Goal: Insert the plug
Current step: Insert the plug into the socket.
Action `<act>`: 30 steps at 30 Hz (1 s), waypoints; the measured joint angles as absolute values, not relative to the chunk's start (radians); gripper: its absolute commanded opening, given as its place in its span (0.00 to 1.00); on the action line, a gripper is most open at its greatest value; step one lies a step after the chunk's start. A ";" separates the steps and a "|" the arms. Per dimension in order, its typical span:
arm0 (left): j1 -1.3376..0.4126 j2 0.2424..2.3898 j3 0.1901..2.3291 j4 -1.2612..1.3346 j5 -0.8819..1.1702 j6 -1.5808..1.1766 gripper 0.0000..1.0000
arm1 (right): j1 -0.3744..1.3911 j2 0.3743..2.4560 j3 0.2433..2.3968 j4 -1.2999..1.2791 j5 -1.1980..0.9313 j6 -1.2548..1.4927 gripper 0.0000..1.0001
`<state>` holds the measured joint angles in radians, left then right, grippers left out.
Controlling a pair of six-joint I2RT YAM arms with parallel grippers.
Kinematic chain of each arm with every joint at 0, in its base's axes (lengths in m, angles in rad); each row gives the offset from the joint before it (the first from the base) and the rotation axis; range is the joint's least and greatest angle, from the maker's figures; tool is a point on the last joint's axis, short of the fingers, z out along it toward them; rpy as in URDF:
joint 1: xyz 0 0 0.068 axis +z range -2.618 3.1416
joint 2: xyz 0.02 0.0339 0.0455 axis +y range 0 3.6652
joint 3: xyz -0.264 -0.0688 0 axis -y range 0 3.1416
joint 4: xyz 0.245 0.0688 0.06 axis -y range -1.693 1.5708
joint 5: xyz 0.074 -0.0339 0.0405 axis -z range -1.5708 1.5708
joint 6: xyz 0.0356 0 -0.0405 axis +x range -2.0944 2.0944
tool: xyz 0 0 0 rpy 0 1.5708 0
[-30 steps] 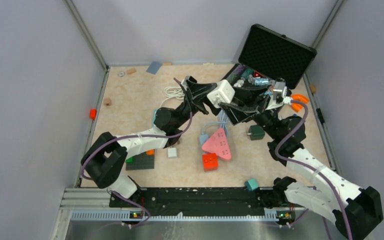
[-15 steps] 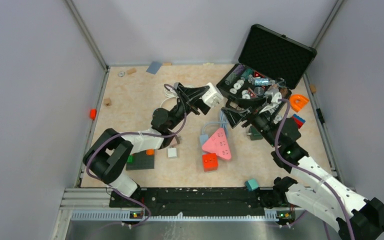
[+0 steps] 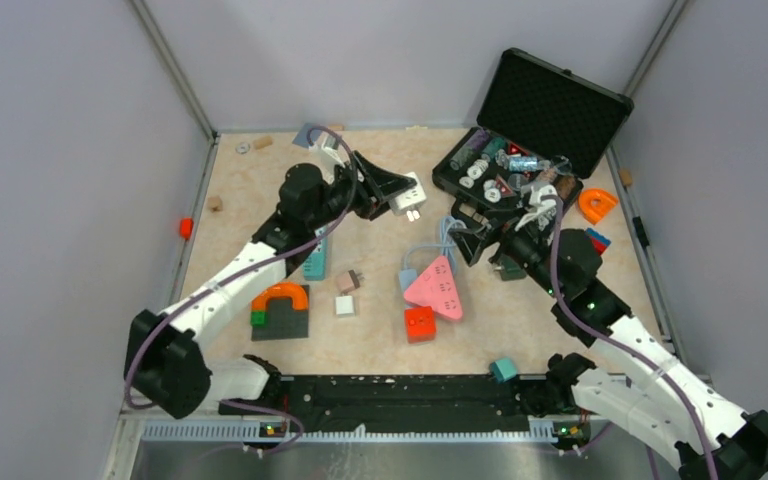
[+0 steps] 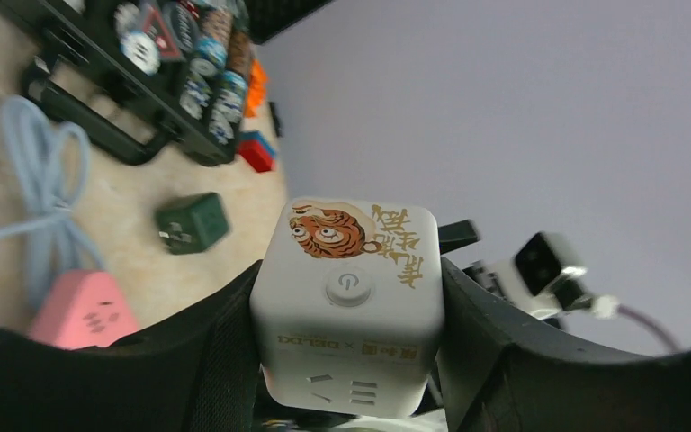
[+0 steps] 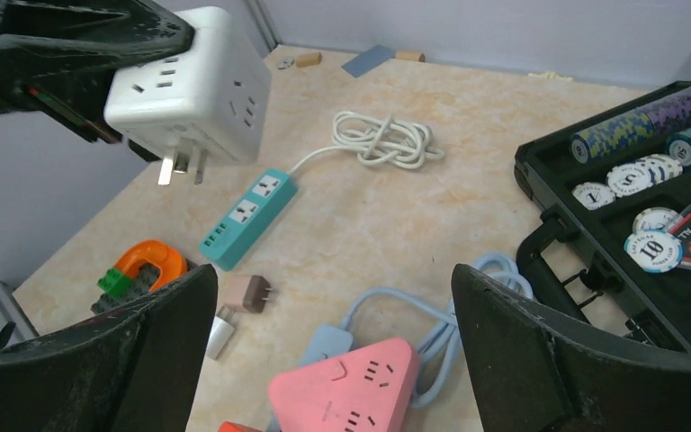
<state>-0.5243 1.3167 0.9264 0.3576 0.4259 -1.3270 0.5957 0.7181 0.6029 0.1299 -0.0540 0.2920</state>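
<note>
My left gripper (image 3: 392, 189) is shut on a white cube plug adapter (image 3: 407, 193) and holds it in the air above the table's back middle, prongs pointing down. The cube fills the left wrist view (image 4: 346, 301), with a tiger print and a power button on its face. It also shows in the right wrist view (image 5: 193, 85). A teal power strip (image 5: 247, 216) lies below it, partly hidden under the left arm in the top view. My right gripper (image 3: 480, 236) is open and empty above a pink triangular power strip (image 3: 437, 287), which also shows between its fingers (image 5: 346, 391).
An open black case of poker chips (image 3: 520, 165) stands at the back right. A green adapter (image 3: 511, 266), red cube (image 3: 419, 323), brown plug (image 3: 348, 283), white plug (image 3: 345, 306), orange arch on a brick plate (image 3: 280, 300) and a coiled white cable (image 5: 387, 139) lie around.
My left arm has swung left and down, carrying the white cube away from the right gripper. My right gripper has moved toward the front and lowered over the pink power strip.
</note>
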 measured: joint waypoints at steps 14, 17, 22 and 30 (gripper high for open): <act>-0.524 0.936 0.955 -0.146 0.369 -0.339 0.00 | 0.596 1.104 1.196 -0.447 -0.111 0.382 0.99; -0.524 0.905 0.918 -0.148 0.410 -0.184 0.00 | 0.595 1.181 1.282 -0.566 -0.131 0.424 0.99; -0.525 0.912 0.913 -0.175 0.488 0.037 0.00 | 0.592 1.280 1.412 -0.719 -0.255 0.473 0.99; -0.609 1.003 0.933 -0.271 0.494 0.289 0.00 | 0.591 1.396 1.462 -0.768 -0.519 0.527 0.94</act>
